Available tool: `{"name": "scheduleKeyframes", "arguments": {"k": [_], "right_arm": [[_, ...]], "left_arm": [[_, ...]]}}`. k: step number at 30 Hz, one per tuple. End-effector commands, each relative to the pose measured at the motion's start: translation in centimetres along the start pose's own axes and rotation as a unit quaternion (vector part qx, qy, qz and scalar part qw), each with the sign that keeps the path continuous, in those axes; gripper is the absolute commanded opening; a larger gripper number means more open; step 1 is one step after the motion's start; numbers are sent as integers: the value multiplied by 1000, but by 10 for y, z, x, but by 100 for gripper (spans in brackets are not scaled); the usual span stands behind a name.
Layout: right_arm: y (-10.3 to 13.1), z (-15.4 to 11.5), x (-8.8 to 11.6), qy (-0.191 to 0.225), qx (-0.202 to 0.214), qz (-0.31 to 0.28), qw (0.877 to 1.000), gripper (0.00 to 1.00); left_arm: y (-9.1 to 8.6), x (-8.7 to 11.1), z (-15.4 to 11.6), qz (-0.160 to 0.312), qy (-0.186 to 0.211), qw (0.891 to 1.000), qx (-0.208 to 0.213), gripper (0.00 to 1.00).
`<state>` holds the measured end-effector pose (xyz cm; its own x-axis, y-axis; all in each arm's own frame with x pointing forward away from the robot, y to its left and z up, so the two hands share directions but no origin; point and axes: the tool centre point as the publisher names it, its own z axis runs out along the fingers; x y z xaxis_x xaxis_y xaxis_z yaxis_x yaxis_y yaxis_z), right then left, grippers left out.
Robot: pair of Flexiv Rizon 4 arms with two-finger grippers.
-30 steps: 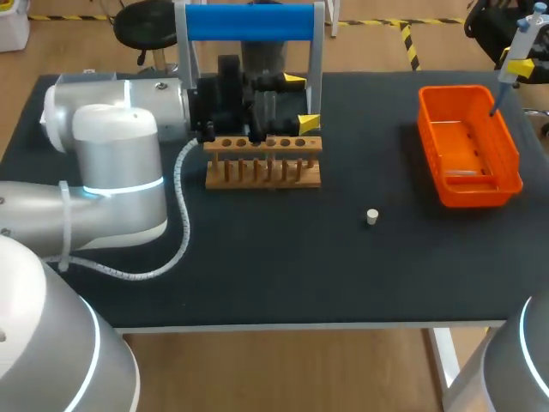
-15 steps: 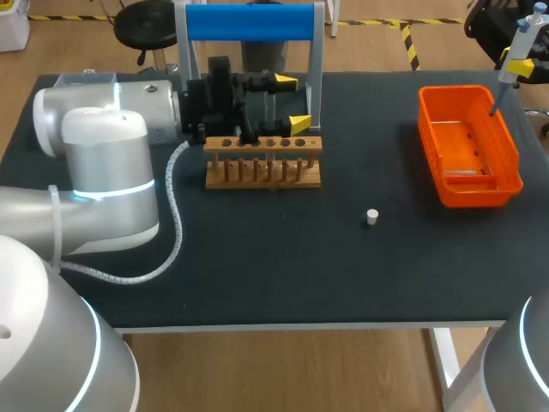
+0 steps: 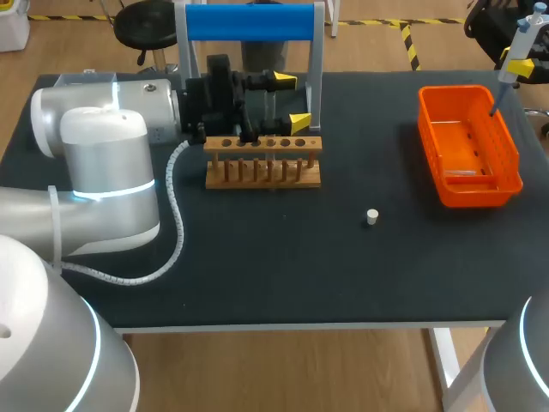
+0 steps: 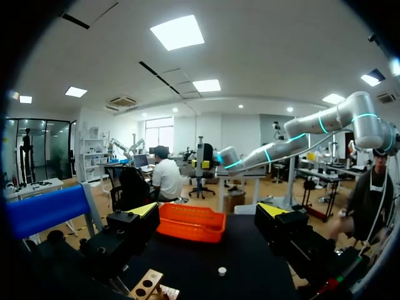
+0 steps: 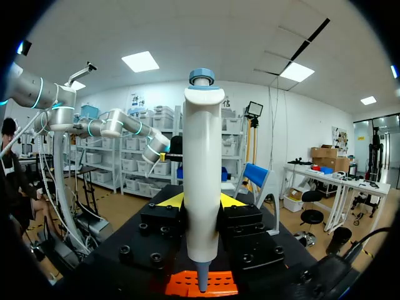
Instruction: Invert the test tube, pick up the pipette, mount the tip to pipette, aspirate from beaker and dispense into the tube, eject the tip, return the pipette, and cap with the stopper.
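The wooden test tube rack (image 3: pixel 263 161) stands at the table's back middle. My left gripper (image 3: pixel 293 102) hovers just behind it, open, its yellow tips far apart. A faint clear tube (image 3: pixel 270 107) seems to stand between them; the left wrist view shows nothing between the fingers (image 4: pixel 144 210). My right gripper (image 3: pixel 520 67) is high at the far right, shut on the white pipette (image 3: pixel 521 39), whose tip hangs over the orange bin (image 3: pixel 509 142). In the right wrist view the pipette (image 5: pixel 201 181) stands upright between the fingers. The small white stopper (image 3: pixel 371 216) lies on the black table.
A blue-topped stand (image 3: pixel 249 21) rises behind the rack. The orange bin (image 4: pixel 190 223) and the stopper (image 4: pixel 221 271) lie ahead of the left gripper (image 4: pixel 208 212). The left arm's white cable (image 3: pixel 176 232) loops over the table's left part.
The left arm has drawn back a little to the left, its open gripper with it. The right arm and pipette have stayed where they were.
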<state>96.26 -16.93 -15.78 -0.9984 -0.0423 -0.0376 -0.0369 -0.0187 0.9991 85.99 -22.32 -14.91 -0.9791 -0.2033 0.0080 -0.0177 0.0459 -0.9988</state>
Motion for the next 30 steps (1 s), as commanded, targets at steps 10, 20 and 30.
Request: {"name": "scheduleKeyframes", "arguments": {"k": [10, 20, 30], "right_arm": [[1, 1, 1, -1, 1, 0, 1000, 0], [5, 30, 29, -19, -6, 1, 1000, 0], [6, 83, 57, -14, 19, 8, 1000, 0]], "left_arm": [[0, 1, 0, 0, -1, 1000, 1, 100], [0, 1, 0, 0, -1, 1000, 1, 100], [0, 1, 0, 0, -1, 1000, 1, 100]]}}
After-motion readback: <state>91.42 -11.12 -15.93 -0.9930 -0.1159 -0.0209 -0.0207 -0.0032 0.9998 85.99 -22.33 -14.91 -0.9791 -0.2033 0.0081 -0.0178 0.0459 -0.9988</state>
